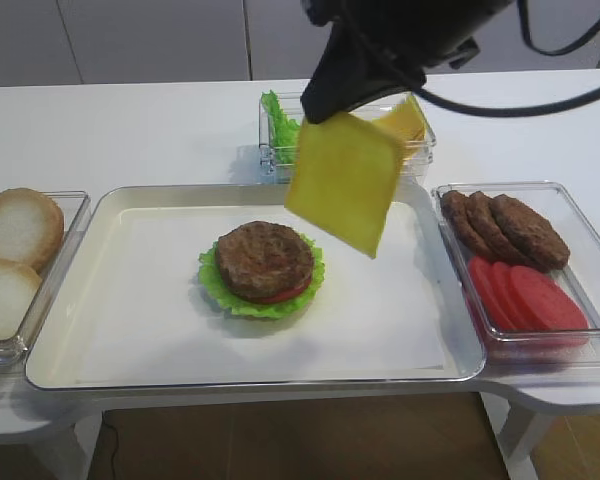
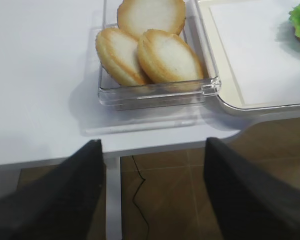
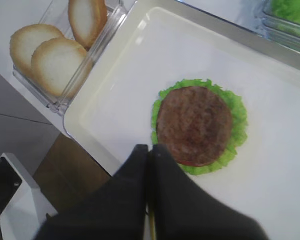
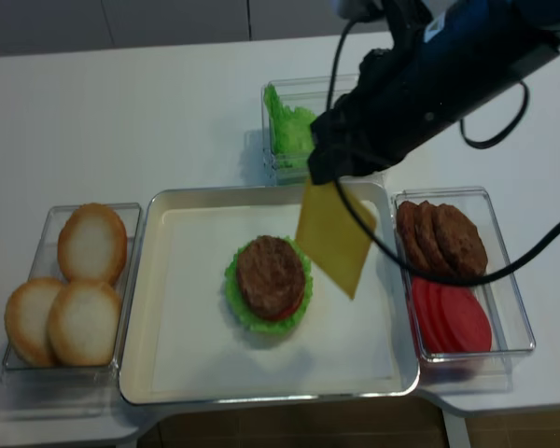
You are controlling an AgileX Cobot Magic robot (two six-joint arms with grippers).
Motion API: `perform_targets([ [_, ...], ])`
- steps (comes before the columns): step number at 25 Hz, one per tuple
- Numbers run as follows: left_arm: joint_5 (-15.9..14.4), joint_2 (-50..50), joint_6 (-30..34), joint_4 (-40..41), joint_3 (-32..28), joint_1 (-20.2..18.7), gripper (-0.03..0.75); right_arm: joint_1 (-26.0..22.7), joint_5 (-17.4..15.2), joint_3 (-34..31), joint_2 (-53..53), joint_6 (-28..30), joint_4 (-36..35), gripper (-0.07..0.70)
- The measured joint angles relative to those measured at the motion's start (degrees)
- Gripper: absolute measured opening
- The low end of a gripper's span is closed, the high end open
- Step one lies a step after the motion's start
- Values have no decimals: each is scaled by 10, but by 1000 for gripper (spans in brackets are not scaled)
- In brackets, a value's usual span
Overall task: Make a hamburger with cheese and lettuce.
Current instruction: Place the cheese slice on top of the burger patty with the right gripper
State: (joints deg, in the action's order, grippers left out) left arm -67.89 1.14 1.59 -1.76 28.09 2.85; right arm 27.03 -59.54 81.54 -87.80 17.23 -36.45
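Observation:
The hamburger [image 1: 263, 268] sits in the middle of the cream tray [image 1: 130, 330], with a brown patty on top, a tomato edge and a lettuce rim. My right gripper [image 1: 322, 108] is shut on the top corner of the yellow cheese slice [image 1: 345, 180], which hangs in the air above and to the right of the hamburger. In the right wrist view the shut fingertips [image 3: 150, 148] point beside the hamburger [image 3: 197, 125], and only the cheese's thin edge [image 3: 151, 220] shows. My left gripper [image 2: 152, 150] is open and empty, off the table's front edge near the buns [image 2: 150, 50].
A clear box of bun halves [image 1: 20, 255] stands left of the tray. A box with patties [image 1: 505, 225] and tomato slices [image 1: 525, 295] stands to the right. Boxes of lettuce [image 1: 278, 130] and stacked cheese [image 1: 408, 120] stand behind the tray.

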Motion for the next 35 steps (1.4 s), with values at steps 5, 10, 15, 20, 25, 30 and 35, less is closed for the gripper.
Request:
perform_targets([
  [5, 0, 0, 0, 0, 0, 0, 468, 38, 26, -1, -42, 6, -12, 3],
  [10, 0, 0, 0, 0, 0, 0, 468, 56, 45, -1, -85, 40, -60, 3],
  [15, 0, 0, 0, 0, 0, 0, 468, 59, 53, -1, -118, 73, -126, 3],
  [20, 0, 0, 0, 0, 0, 0, 468, 59, 59, -1, -143, 95, -145, 3],
  [25, 0, 0, 0, 0, 0, 0, 468, 59, 87, -1, -159, 126, -146, 3],
  [30, 0, 0, 0, 0, 0, 0, 468, 59, 112, -1, -173, 148, -144, 3],
  [35, 0, 0, 0, 0, 0, 0, 468, 59, 123, -1, -178, 154, -112, 3],
])
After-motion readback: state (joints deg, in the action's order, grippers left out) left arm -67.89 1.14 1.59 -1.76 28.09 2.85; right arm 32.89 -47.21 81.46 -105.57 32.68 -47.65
